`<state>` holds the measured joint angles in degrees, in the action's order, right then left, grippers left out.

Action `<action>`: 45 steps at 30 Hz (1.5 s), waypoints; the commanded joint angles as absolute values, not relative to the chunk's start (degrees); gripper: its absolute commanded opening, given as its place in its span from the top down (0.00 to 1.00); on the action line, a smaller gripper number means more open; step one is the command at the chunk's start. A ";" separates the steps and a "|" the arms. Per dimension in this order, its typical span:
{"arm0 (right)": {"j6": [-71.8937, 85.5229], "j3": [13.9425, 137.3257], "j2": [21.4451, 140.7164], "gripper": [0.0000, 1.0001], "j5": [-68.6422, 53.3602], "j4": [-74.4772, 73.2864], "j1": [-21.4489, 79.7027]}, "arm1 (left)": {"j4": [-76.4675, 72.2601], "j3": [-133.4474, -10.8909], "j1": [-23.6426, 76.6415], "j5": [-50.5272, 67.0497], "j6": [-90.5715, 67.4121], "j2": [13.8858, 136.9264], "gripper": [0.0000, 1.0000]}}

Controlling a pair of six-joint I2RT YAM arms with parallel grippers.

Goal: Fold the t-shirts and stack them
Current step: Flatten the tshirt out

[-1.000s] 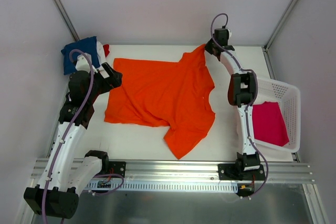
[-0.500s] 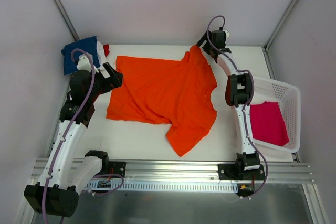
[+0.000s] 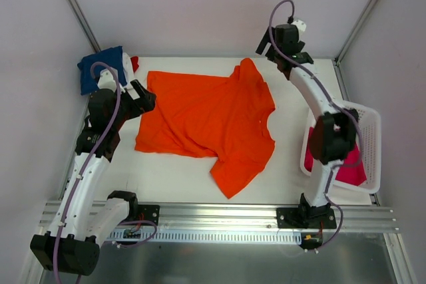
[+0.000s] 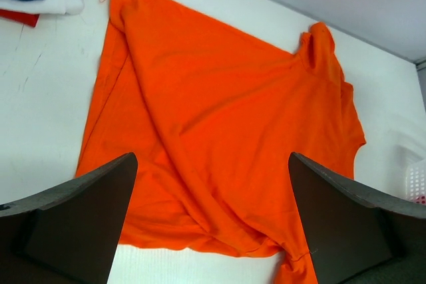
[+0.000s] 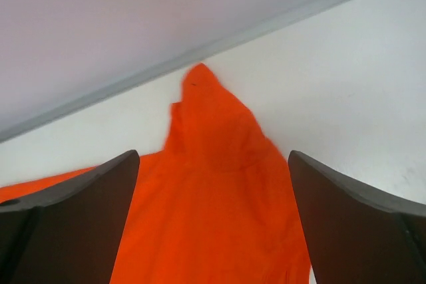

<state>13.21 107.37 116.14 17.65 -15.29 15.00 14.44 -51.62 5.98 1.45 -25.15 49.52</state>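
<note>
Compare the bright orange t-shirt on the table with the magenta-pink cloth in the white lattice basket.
The bright orange t-shirt lies spread out on the white table; the magenta-pink cloth sits inside the white lattice basket. The orange t-shirt shows whole, sleeves and collar visible; the magenta-pink cloth is partly hidden behind the right arm, its shape unclear. Both are plain, single-coloured soft cloth.

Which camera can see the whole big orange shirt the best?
The top external view. It shows the whole bright orange cloth t-shirt spread out. The left wrist view shows most of it, but the left gripper's dark fingers hide parts of it. The right wrist view shows only one pointed end.
</note>
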 commanded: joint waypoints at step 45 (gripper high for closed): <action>43.33 37.80 66.97 0.01 22.41 -28.92 37.44 | 11.59 -32.08 6.68 -9.56 -45.97 62.75 0.41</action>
<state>42.02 36.75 67.92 20.62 -27.75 37.17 11.84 -32.40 6.09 -5.91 -45.54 63.31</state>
